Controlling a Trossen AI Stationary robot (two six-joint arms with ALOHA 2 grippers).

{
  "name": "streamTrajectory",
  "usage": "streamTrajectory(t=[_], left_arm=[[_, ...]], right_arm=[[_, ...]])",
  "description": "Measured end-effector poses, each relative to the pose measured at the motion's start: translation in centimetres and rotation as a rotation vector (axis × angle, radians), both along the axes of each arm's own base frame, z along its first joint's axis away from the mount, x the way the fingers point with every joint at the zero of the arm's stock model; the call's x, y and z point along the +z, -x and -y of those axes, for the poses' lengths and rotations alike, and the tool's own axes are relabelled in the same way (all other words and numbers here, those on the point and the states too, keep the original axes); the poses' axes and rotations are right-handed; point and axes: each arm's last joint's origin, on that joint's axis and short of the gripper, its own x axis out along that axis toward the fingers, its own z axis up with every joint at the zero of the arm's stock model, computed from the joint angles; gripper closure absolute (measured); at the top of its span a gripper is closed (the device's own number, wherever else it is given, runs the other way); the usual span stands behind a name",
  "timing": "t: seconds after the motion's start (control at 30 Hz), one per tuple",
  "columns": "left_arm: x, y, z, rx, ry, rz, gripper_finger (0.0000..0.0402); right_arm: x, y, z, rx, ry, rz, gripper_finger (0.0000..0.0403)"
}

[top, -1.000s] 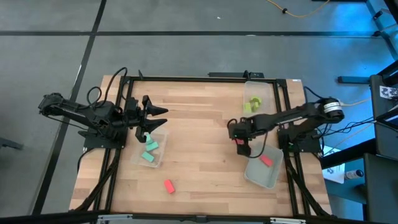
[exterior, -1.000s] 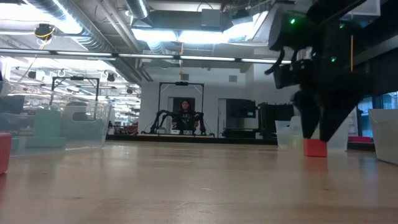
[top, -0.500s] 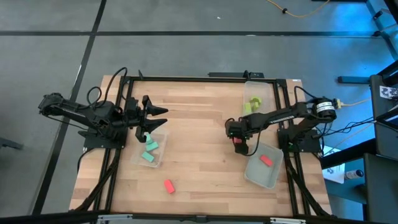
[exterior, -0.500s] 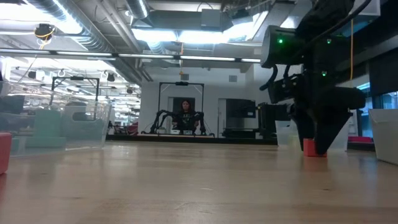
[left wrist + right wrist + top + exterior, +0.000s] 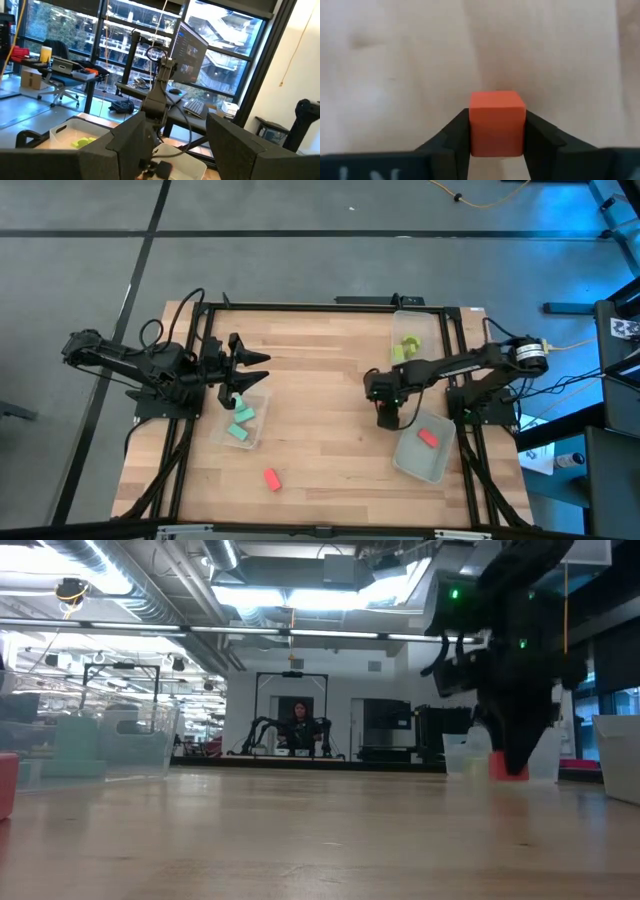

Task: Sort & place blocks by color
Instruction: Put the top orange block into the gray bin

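A red block is clamped between the fingers of the right gripper, low over the table beside a clear tub already holding one red block. A second tub holds lime blocks; a third holds teal blocks, above which the left gripper is held, fingers apart and empty. One red block is left loose on the table. Sorting is judged nearly complete.
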Motion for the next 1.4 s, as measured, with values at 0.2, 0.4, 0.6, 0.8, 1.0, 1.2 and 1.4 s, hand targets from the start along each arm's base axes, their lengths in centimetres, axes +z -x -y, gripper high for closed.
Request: streamTrajectory(t=[0.2,0.4,0.6,0.8,1.0,1.2,1.4], left_arm=[[0.0,0.0,0.0,0.003,-0.014,-0.002,0.0199],[0.0,0.2,0.0,-0.009,-0.02,-0.013,0.0199],[-0.5,0.1,0.0,-0.009,-0.03,-0.06,0.0199],[-0.7,0.1,0.0,0.0,-0.035,-0.083,0.0199],[-0.8,0.0,-0.2,0.049,-0.006,-0.085,0.0199],[-1.0,-0.4,-0.1,0.048,-0.004,-0.099,0.0199],[-1.0,-0.4,0.0,0.048,-0.005,-0.102,0.0199]], right_arm=[[3.6,0.4,-1.4,-0.015,-0.061,0.201,0.0269],[8.3,-0.1,-3.2,-0.082,-0.08,0.606,0.0269],[12.6,-1.4,-4.2,-0.127,-0.108,1.05,0.0269],[14.3,-1.8,-4.2,-0.114,-0.072,1.243,0.0269],[14.2,-1.8,-4.0,-0.126,-0.031,1.24,0.0269],[14.2,-1.8,-4.0,-0.126,-0.032,1.24,0.0269],[14.3,-1.8,-4.0,-0.127,-0.032,1.241,0.0269]])
